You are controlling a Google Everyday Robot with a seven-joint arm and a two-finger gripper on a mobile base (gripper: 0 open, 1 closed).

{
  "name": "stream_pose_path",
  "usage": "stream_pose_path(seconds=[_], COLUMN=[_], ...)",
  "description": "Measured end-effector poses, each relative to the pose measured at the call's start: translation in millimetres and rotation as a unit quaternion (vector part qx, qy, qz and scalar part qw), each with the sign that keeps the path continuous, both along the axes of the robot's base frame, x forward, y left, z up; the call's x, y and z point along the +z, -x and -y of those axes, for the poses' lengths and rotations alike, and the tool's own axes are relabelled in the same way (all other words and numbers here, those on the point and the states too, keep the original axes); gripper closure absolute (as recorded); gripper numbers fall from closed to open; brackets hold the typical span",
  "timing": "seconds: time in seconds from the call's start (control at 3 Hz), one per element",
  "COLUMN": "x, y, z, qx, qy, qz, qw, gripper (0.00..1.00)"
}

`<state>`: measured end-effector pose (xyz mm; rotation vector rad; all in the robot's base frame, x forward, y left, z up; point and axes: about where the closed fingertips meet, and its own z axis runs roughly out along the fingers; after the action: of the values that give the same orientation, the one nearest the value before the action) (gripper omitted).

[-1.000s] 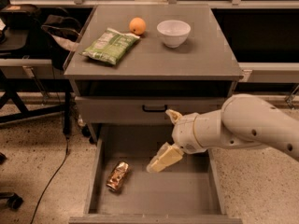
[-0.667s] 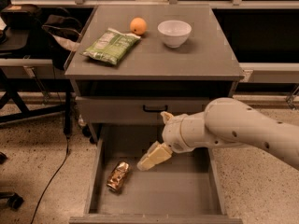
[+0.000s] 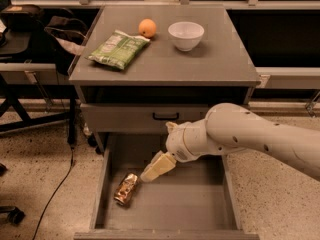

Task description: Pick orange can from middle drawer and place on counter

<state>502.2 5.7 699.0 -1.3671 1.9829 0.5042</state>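
Observation:
The orange can [image 3: 126,188] is a dented golden can lying on its side on the floor of the open middle drawer [image 3: 190,204], near the left wall. My gripper [image 3: 156,167] hangs over the drawer on the white arm [image 3: 250,134], its cream tip just right of and above the can's top end. The counter [image 3: 200,59] is the grey top of the cabinet behind.
On the counter lie a green snack bag [image 3: 119,49], an orange fruit [image 3: 147,27] and a white bowl [image 3: 185,35]. A shut drawer front with a black handle [image 3: 165,116] sits above the open drawer. Chairs and a cable stand on the floor at left.
The arm has swung left across the drawer, bringing the gripper from the drawer's middle to right beside the can. The can has not moved.

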Motion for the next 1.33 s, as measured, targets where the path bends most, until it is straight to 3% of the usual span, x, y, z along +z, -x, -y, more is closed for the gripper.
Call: stream_pose_path(seconds=[0.33, 0.67, 1.33], x=[0, -33, -94], y=[4, 5, 5], z=[-4, -20, -55], qx=[-0.006, -0.02, -0.029], qy=[0.007, -0.016, -0.023], qz=[0.004, 0.004, -0.002], qw=[1.0, 0.9997, 0.9993], gripper=[0.0, 0.0, 0.0])
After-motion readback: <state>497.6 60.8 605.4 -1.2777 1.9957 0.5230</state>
